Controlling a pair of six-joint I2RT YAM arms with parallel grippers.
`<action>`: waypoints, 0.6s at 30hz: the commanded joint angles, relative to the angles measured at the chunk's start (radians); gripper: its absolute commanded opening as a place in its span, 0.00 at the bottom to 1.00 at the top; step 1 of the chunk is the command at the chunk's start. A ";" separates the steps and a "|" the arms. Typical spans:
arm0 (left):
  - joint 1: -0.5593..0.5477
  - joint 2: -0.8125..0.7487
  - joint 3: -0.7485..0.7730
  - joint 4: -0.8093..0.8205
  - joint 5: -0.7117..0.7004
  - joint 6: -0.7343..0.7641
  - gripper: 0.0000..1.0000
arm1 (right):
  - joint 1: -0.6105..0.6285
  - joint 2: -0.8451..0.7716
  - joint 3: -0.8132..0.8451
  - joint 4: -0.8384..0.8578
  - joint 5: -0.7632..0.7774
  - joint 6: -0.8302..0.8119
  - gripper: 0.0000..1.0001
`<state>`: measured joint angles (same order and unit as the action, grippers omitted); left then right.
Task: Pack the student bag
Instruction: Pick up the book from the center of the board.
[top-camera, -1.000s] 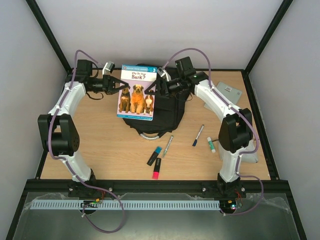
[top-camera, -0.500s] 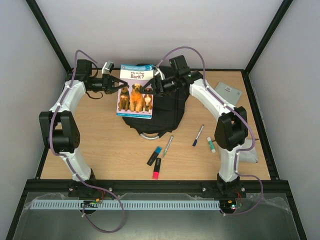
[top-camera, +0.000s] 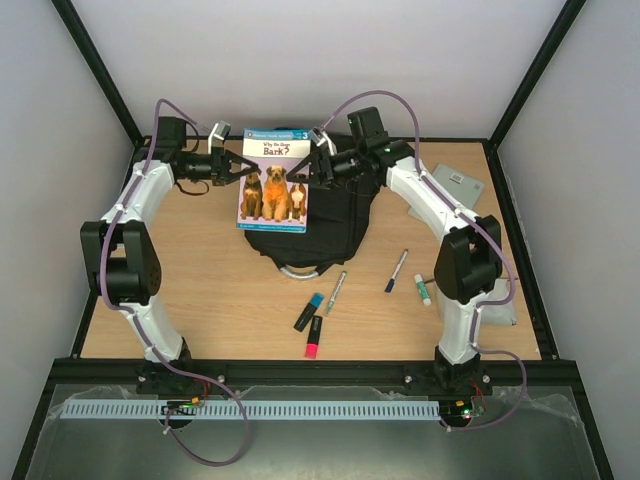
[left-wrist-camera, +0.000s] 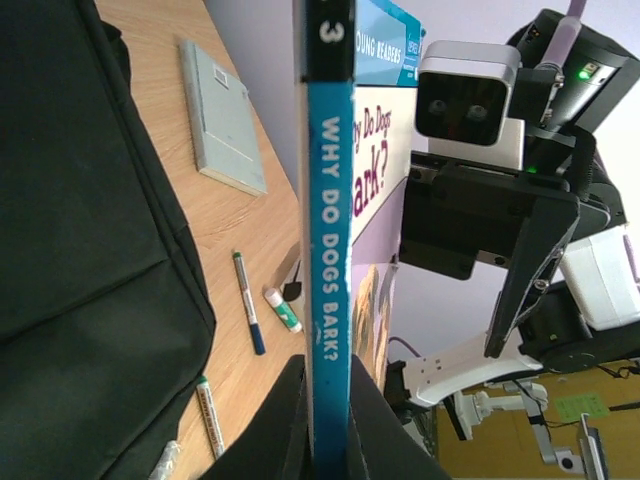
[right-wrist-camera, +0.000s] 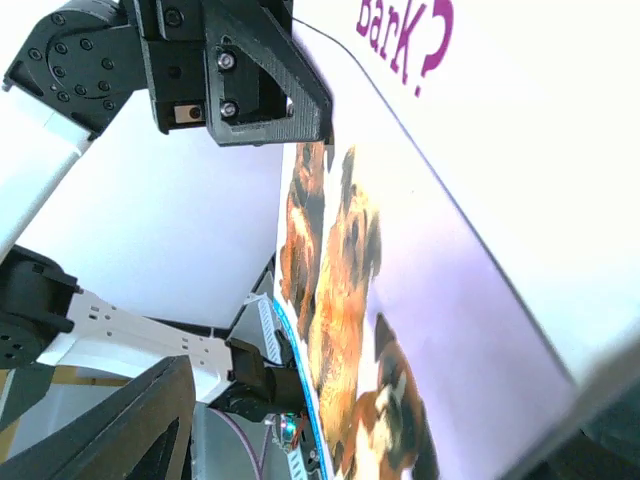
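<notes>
Jaws: left gripper (top-camera: 238, 167) clamped on book (top-camera: 273, 180) spine; right gripper (top-camera: 308, 172) has swung in to the opposite edge, narrowing, seemingly not yet pinching. Location, bag (top-camera: 330, 225): centre frame, flat beneath book. Two-handed hold forming; insertion pending.

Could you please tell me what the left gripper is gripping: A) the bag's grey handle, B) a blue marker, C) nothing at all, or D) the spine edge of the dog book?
D: the left gripper is shut on the spine edge of the book, holding it over the student bag.
</notes>
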<state>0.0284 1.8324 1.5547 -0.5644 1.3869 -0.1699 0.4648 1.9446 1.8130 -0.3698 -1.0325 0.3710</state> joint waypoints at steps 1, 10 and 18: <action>0.002 -0.025 0.000 0.040 -0.041 -0.024 0.04 | -0.008 -0.056 -0.018 0.031 -0.055 0.038 0.66; -0.002 -0.045 -0.021 0.069 -0.045 -0.049 0.07 | -0.008 -0.061 -0.028 0.051 -0.014 0.061 0.51; -0.018 -0.060 -0.031 0.058 -0.024 -0.028 0.11 | -0.008 -0.047 -0.007 0.061 0.033 0.069 0.28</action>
<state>0.0196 1.8263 1.5341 -0.5133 1.3491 -0.2085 0.4576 1.9312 1.7901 -0.3294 -1.0031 0.4316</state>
